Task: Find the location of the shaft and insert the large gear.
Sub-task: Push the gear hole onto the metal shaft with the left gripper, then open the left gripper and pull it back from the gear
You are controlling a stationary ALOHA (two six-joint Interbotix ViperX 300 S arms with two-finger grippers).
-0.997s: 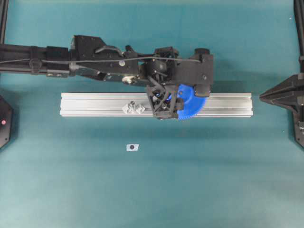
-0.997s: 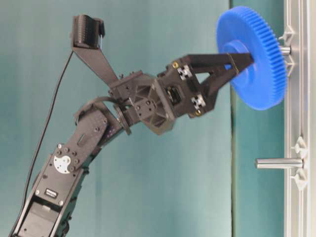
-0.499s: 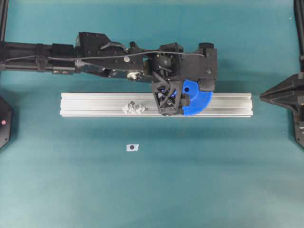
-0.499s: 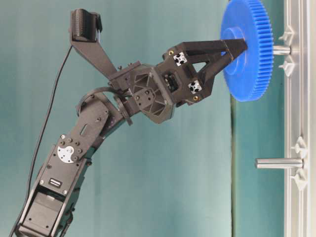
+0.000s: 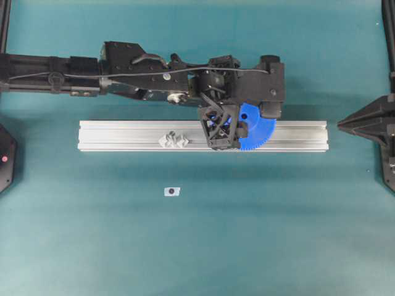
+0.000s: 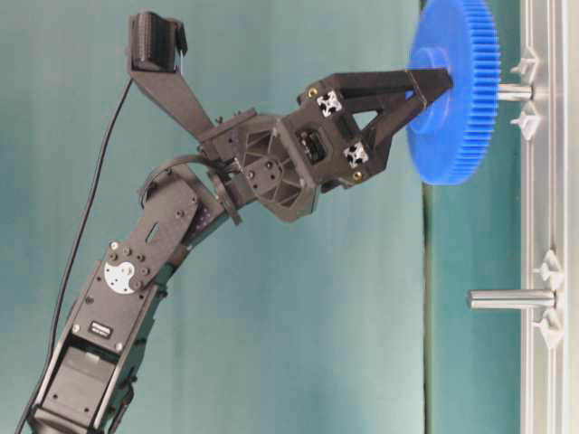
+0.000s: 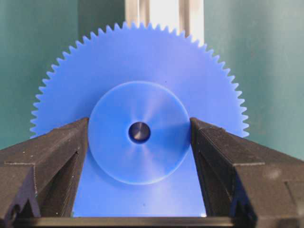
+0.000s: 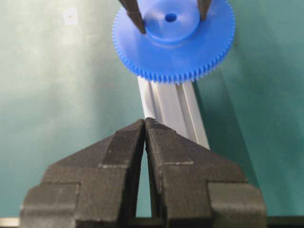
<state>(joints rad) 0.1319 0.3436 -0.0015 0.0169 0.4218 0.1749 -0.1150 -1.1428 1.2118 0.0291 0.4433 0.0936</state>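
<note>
Left wrist view: my left claw (image 7: 139, 130) is clamped on the raised hub of the blue gear (image 7: 139, 95), one finger (image 7: 57, 152) on each side. The centre hole shows something dark grey inside. Table-level view: gear (image 6: 452, 90) sits on edge, facing the rail (image 6: 543, 217), with the shaft (image 6: 514, 91) poking out between gear and rail; I cannot tell how far the gear is on. A second pin (image 6: 511, 298) stands bare further along the rail. Overhead, the gear (image 5: 256, 132) overlaps the rail (image 5: 123, 135); a small white tag (image 5: 171, 192) lies on the mat. Right claw (image 8: 145, 130) is closed on nothing, parked well apart, looking along the rail toward the gear.
</note>
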